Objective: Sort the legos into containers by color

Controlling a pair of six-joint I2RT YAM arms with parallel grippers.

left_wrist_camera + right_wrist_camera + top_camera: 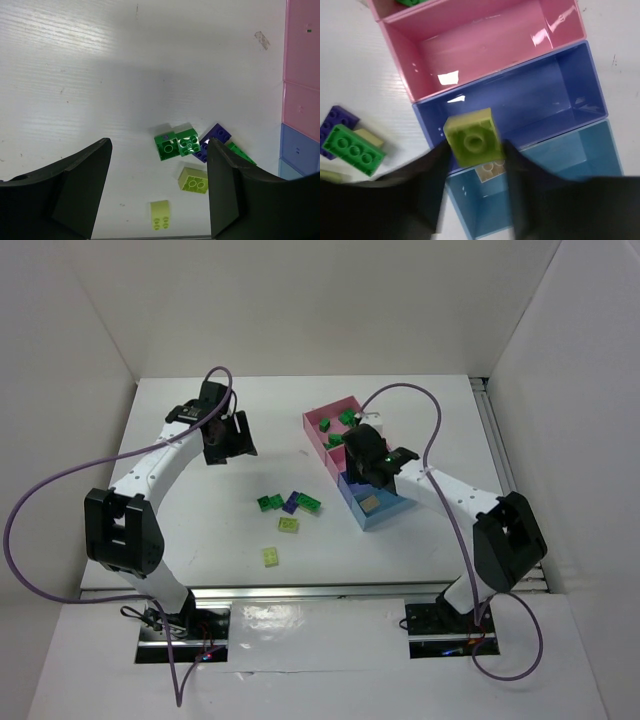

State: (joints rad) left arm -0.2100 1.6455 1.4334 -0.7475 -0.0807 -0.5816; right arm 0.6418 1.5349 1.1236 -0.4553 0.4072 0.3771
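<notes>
Blurring into dark shapes at the bottom of the right wrist view, the right gripper (pixel 476 159) is opening around a yellow-green brick (pixel 471 135). It hangs where the periwinkle box (pixel 555 95) meets the light blue box (pixel 580 165). We see only a sliver of the cream brick (pixel 487 172) behind it. A green brick (pixel 411 2) in the further pink box (pixel 382 6) is cut off at the top edge. The left gripper (pixel 158 160) hangs wide open and empty above the loose legos (pixel 177 144), lower centre.
</notes>
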